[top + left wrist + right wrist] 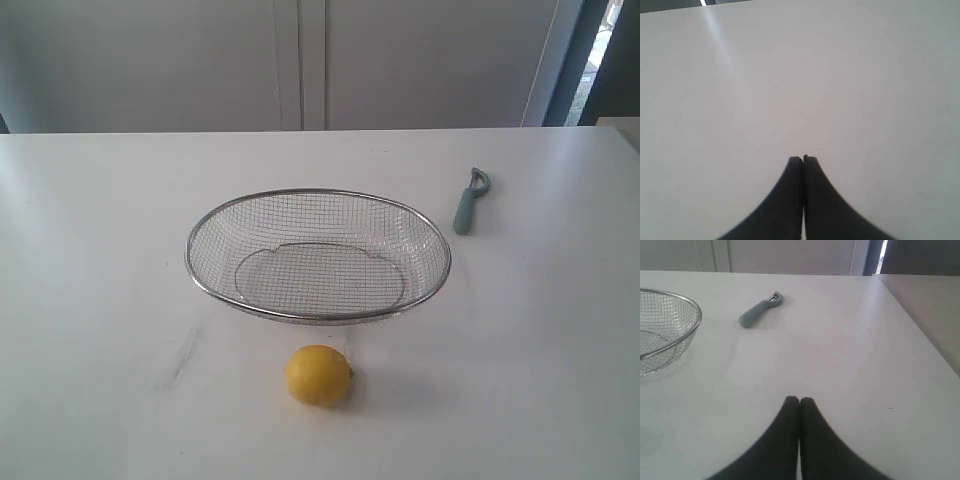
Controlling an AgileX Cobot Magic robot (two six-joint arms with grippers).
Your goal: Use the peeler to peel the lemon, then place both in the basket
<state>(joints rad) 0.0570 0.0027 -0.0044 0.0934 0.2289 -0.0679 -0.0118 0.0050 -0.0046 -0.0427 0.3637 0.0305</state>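
**Sam:** Exterior view first. What is on the white table (90, 330)?

**Mia:** I see the lemon (318, 375), the peeler (470, 202) and the basket (190, 262). The basket is silver wire and sits in the middle.

**Sam:** Where is the lemon?

**Mia:** It lies on the table just in front of the basket. It is close but not touching.

**Sam:** And the peeler?

**Mia:** It lies flat on the table to the right of the basket, a bit apart. Its metal end points to the back.

**Sam:** What about the robot's fingers?

**Mia:** The left wrist view shows the left gripper (803, 159) over bare table. Its two black fingers are pressed tight together and hold nothing. The right gripper (799, 400) looks the same, with fingers squeezed together. The peeler and the basket's edge lie ahead of it, well apart.
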